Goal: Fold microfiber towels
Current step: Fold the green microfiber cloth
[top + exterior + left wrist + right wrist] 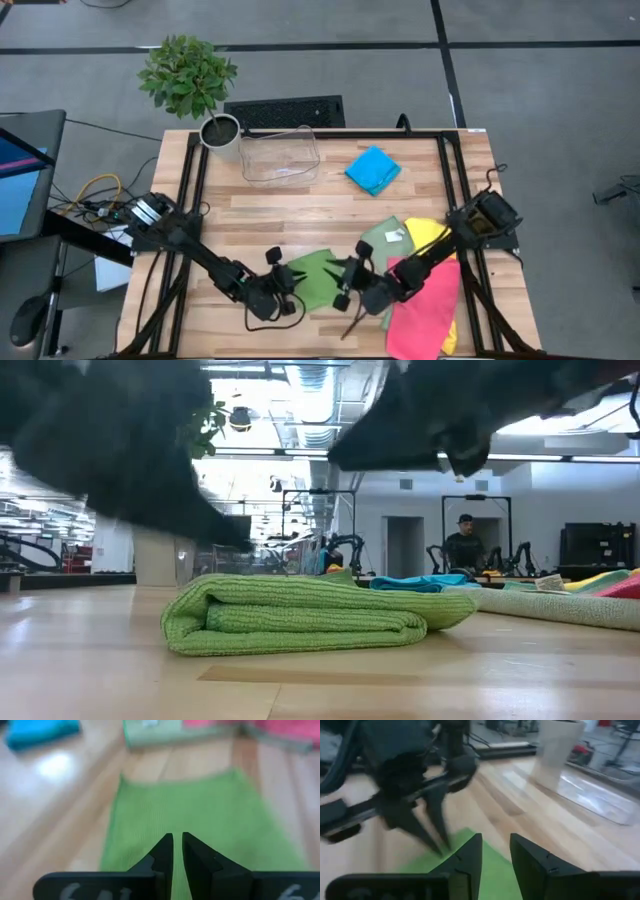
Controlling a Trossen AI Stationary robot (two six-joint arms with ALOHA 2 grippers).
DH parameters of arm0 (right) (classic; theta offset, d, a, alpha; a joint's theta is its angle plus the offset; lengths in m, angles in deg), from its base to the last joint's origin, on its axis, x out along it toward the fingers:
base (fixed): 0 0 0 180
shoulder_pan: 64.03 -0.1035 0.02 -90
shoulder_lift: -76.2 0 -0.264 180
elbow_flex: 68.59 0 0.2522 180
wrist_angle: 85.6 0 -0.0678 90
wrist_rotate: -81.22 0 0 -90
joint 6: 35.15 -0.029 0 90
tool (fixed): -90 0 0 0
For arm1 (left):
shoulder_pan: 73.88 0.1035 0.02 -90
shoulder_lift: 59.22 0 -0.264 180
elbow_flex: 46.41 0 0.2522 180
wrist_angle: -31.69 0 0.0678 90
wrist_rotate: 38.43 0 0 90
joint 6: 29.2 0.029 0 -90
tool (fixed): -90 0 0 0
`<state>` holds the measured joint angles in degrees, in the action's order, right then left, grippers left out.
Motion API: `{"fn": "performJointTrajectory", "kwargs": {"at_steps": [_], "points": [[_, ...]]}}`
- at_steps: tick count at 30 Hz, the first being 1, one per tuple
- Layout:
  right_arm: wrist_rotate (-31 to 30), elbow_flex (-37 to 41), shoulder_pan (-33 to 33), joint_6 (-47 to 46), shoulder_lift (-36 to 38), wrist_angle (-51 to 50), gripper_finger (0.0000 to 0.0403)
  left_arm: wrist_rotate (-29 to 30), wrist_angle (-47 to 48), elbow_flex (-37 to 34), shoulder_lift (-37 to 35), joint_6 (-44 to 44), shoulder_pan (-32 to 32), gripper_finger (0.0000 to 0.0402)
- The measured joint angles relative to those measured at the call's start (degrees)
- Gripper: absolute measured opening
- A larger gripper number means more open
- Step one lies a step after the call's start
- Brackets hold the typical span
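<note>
Bright green towel (312, 279) lies folded near table's (300, 215) front edge, between both grippers; low view shows it doubled over, layers stacked. Left gripper (283, 272) sits at towel's left side, fingers nearly together with only thin slit between, nothing clamped. Right gripper (350, 283) at towel's right side, fingers parted with small gap, empty, above green cloth. Sage towel (388, 240), yellow towel (428, 233) and pink towel (425, 305) heaped at right. Blue towel (373, 170) folded farther back, beside clear bin (279, 156). Potted plant (195, 85) at back-left corner.
</note>
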<state>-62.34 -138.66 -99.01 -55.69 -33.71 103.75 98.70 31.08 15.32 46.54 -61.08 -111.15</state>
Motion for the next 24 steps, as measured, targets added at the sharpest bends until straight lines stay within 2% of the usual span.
{"fn": "performJointTrajectory", "kwargs": {"at_steps": [5,9,12,16,19,21,24], "points": [[2.37,0.02,-2.22,-2.48,-8.27,8.41,0.0124,6.01,-2.62,0.9,-2.31,4.86,-1.8,0.0033],[6.47,-0.34,-2.52,-6.96,-14.88,12.97,0.0124,1.79,-5.88,0.92,1.23,5.11,-2.09,0.0033],[8.22,-0.35,-2.37,-9.95,-16.43,12.83,0.0124,1.14,-5.82,0.92,4.52,1.52,-1.72,0.0033],[9.05,-0.32,-1.99,-7.29,-13.33,11.66,0.0124,-1.09,-5.38,1.03,7.32,-1.88,-0.37,0.0033],[9.09,-0.33,-2.06,-2.93,-7.66,8.79,0.0124,-3.65,-4.74,1.0,7.89,-2.53,0.76,0.0035],[9.56,-0.39,-2.2,-2.18,-2.87,4.45,0.0125,-4.65,-5.32,1.0,7.44,-2.38,1.1,0.004],[13.69,-0.47,-2.65,-3.03,4.04,-4.73,0.0139,-4.44,-6.76,1.0,3.48,1.3,1.04,0.0059]]}}
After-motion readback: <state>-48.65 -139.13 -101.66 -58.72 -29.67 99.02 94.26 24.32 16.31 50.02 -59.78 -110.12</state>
